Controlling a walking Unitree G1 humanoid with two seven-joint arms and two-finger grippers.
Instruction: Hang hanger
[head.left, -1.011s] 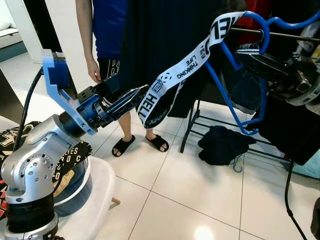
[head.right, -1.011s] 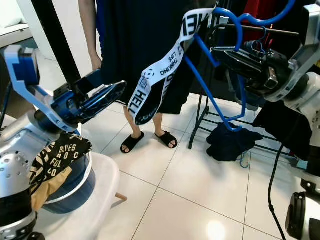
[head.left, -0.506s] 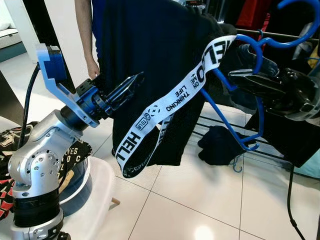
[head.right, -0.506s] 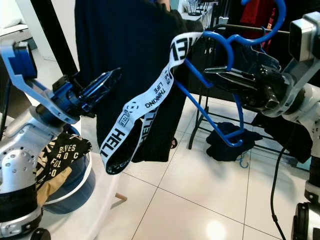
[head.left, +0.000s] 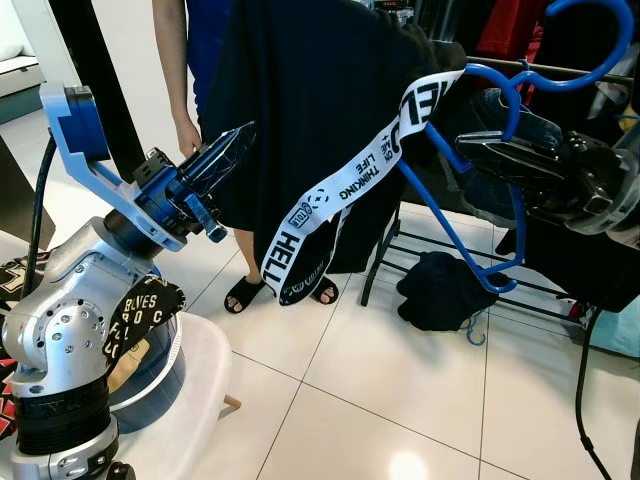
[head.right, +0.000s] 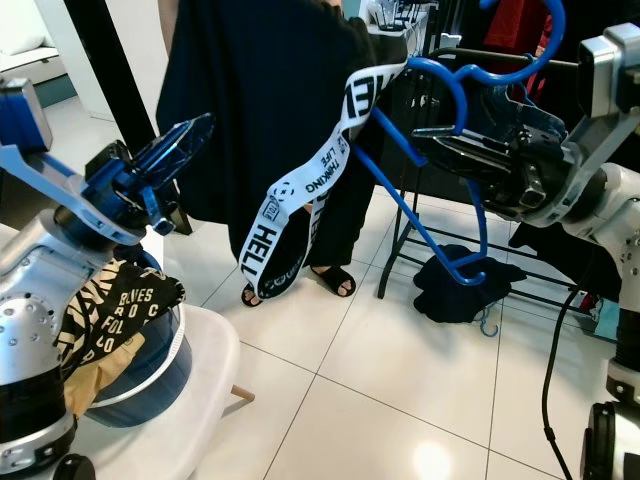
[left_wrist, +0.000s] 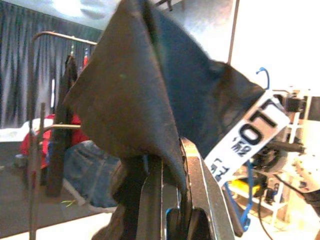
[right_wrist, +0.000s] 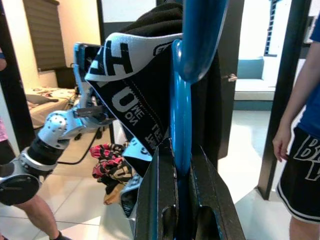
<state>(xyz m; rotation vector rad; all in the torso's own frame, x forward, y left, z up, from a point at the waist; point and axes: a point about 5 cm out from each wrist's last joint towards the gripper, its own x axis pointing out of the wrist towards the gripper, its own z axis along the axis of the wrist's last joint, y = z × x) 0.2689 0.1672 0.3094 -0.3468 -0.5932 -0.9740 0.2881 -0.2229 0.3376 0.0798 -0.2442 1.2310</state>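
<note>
- Blue plastic hanger (head.left: 470, 175) is the thing to watch. The right gripper (head.left: 490, 150) has its 2 black fingers clamped tight on the hanger's frame, and the right wrist view looks straight up the blue bar sitting between them.
- Hook end (head.left: 575, 45) curls up at the top right, and the clothes rail (head.left: 560, 70) runs just behind it, so it's close to the bar. I can't tell if the hook is over the rail yet or just in front of it.
- Long axis of the hanger slants down and toward the robot's right, with its lower corner hanging above the rack's bottom frame (head.left: 420, 245).
- Dark garment (head.left: 310, 110) with a white printed strap (head.left: 340, 195) drapes off the hanger's left end and stretches across to the left gripper (head.left: 235, 150), which is pinched shut on a fold of the fabric, well apart from the rail.
- So the right arm is clearly the nearer one for the hang. My guess is the left is only keeping the cloth up and out of the way.
- Floor is glossy white tile (head.left: 400, 400). A dark heap of clothing (head.left: 440, 290) lies under the rack.
- A person in sandals (head.left: 245, 290) stands right behind the garment, so room on that side looks tight.
- A white chair with a blue-rimmed basket (head.left: 150, 385) of clothes sits down by the robot's left side.
</note>
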